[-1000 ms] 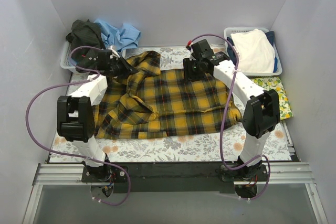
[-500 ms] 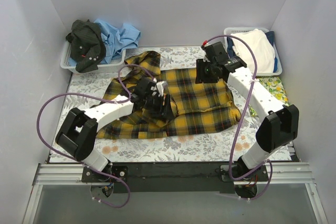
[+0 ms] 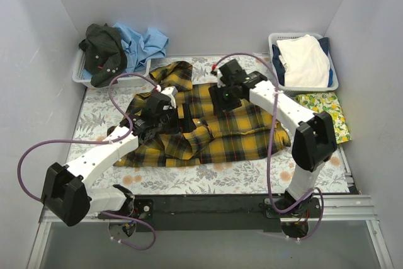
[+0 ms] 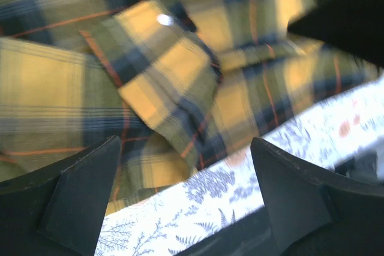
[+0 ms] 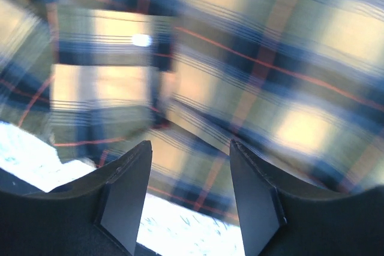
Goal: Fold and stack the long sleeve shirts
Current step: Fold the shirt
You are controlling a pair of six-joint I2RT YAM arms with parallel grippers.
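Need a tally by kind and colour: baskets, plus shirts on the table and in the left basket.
Baskets: 2, the left basket and the right basket
Yellow plaid shirt, spread on the table: 1
Dark shirt, in the left basket: 1
Light blue shirt, in the left basket: 1
Total: 5

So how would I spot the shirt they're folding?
Look at the flowery grey table cover in the middle. Spread across it lies the plaid shirt. It alone is yellow and black; the shirts in the back-left basket are dark and light blue.
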